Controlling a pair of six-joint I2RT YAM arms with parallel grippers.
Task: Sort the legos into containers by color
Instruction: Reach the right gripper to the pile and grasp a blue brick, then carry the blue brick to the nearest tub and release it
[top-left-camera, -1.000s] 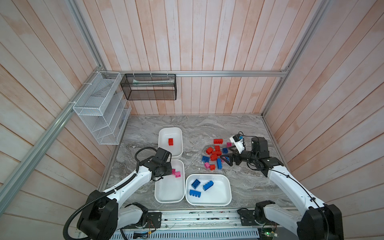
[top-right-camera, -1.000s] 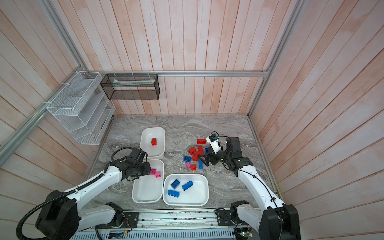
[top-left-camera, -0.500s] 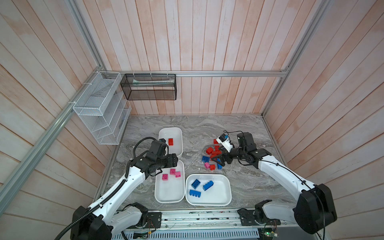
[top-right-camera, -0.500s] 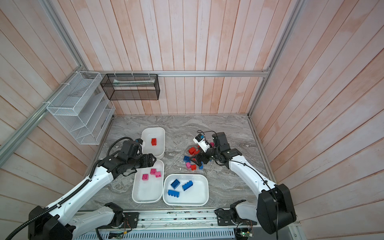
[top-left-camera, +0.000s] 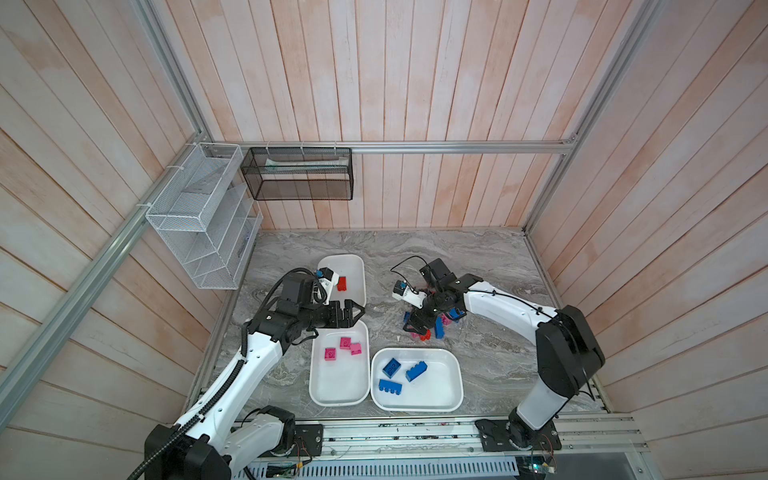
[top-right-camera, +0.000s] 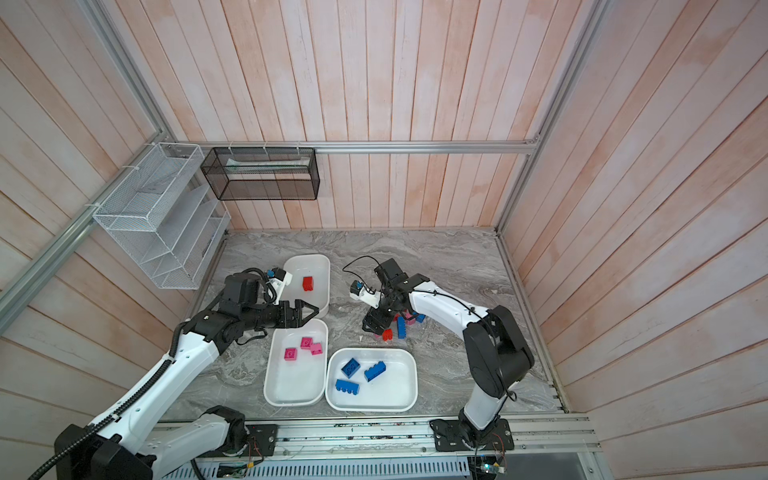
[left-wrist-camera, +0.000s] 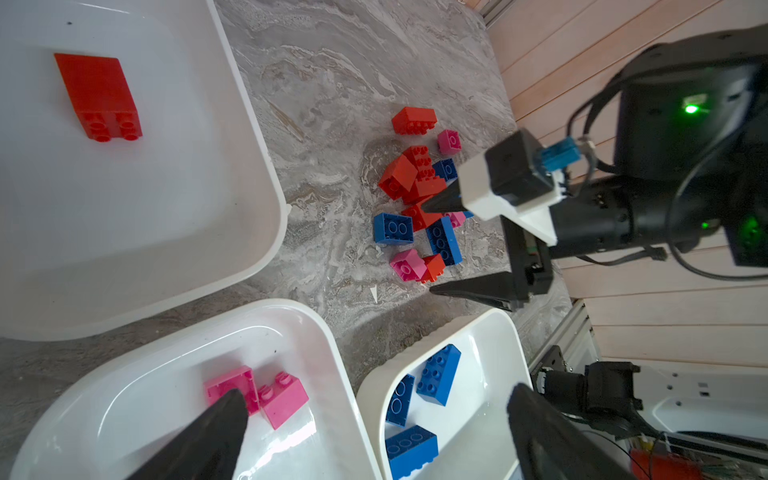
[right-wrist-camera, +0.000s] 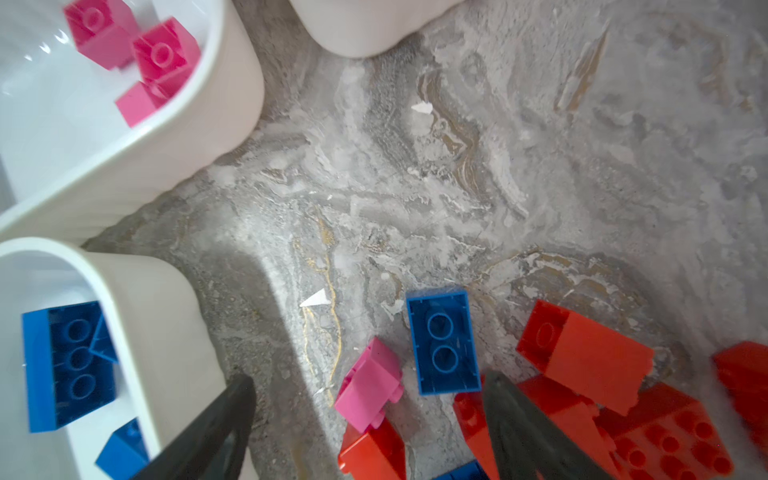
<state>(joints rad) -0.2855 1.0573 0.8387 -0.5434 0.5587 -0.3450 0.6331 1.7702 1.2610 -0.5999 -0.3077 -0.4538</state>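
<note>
In both top views, three white containers hold sorted legos. The far one (top-left-camera: 332, 266) has a red brick (top-left-camera: 341, 283), the near-left one (top-left-camera: 338, 386) has three pink bricks (top-left-camera: 344, 348), and the near-right one (top-left-camera: 436, 390) has three blue bricks (top-left-camera: 405, 370). A loose pile of red, blue and pink legos (top-left-camera: 436, 328) lies right of the containers. My left gripper (left-wrist-camera: 376, 397) hangs open and empty over the pink container's far end. My right gripper (right-wrist-camera: 369, 380) is low at the pile's near edge, open, with its fingers either side of a pink brick (right-wrist-camera: 370, 386).
A white wire rack (top-left-camera: 199, 216) and a black mesh basket (top-left-camera: 297, 174) hang on the back-left walls. A blue brick (right-wrist-camera: 442, 340) and red bricks (right-wrist-camera: 582, 353) crowd the right gripper's far finger. Wooden walls and metal rails close in the marble table (top-left-camera: 478, 257).
My left gripper opened, left a third pink brick in the near-left container and drew back from it. My right gripper swung across the pile towards the containers, came down, and its jaws narrowed slightly.
</note>
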